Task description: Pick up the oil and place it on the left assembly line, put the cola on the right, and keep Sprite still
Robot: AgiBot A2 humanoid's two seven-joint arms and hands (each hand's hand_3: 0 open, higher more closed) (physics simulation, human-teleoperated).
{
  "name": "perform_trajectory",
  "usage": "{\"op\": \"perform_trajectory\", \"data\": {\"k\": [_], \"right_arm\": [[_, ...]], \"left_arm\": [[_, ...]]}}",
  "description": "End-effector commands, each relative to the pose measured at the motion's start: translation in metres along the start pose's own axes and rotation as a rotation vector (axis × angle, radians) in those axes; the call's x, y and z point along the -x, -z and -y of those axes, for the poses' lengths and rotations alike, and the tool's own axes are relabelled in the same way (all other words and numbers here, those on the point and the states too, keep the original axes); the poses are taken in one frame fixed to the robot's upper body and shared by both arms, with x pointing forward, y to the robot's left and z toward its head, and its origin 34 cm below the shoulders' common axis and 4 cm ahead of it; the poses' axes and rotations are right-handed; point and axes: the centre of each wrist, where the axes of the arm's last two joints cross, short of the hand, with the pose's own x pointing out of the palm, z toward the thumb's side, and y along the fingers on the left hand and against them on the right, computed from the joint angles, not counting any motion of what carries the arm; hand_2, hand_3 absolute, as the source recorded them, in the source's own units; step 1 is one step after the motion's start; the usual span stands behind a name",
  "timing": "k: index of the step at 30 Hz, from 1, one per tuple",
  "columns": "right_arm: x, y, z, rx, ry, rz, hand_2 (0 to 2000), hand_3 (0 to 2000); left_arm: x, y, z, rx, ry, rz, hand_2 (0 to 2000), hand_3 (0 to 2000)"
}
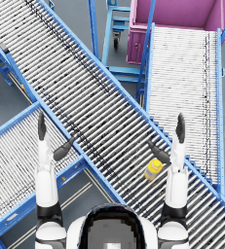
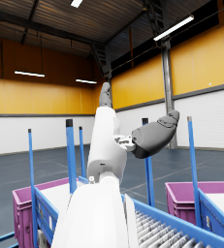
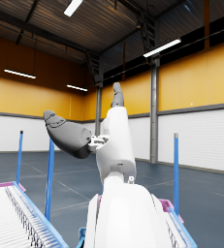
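A small yellow oil bottle [image 1: 153, 169] lies on the middle roller conveyor [image 1: 94, 107], just to the left of my right forearm. My right hand [image 1: 175, 141] is raised above the conveyor's right edge, fingers apart and holding nothing; its thumb hangs over the bottle without touching it. My left hand [image 1: 49, 141] is up over the left assembly line [image 1: 11, 155], also empty with fingers spread. In the left wrist view the left hand [image 2: 133, 131] points out into the hall, as does the right hand [image 3: 91, 131] in the right wrist view. No cola or Sprite shows in any view.
The right assembly line [image 1: 182, 92] runs up to a magenta bin [image 1: 177, 19]. Blue frame rails [image 1: 92, 29] border all conveyors. More magenta bins [image 2: 196, 198] and blue posts [image 2: 71, 155] show in the left wrist view. Grey floor lies between the lines.
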Motion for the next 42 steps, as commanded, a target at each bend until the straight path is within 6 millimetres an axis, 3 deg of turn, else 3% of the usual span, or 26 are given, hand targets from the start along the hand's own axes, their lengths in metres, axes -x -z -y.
{"op": "perform_trajectory", "data": {"k": [1, 13, 26, 30, 38, 42], "right_arm": [[-0.002, -0.005, -0.003, 0.013, -0.005, 0.002, 0, 0], [0.007, -0.006, 0.007, 0.034, 0.027, -0.009, 0, 0], [0.005, -0.003, 0.005, 0.018, 0.030, -0.001, 0, 0], [-0.010, 0.002, -0.014, -0.029, -0.025, 0.027, 0, 0], [-0.031, 0.029, -0.054, -0.215, -0.115, 0.062, 0, 0], [-0.035, 0.040, -0.063, -0.274, -0.127, 0.070, 0, 0]], "left_arm": [[-0.002, -0.004, -0.001, -0.016, 0.008, 0.003, 0, 0], [-0.003, -0.005, -0.002, -0.023, 0.003, 0.011, 0, 0], [-0.004, -0.003, 0.003, -0.009, -0.004, 0.019, 0, 0], [-0.004, -0.002, 0.005, -0.002, -0.008, 0.020, 0, 0], [-0.007, -0.001, 0.008, 0.005, -0.002, 0.030, 0, 0], [-0.008, -0.001, 0.008, 0.006, 0.000, 0.033, 0, 0]]}}
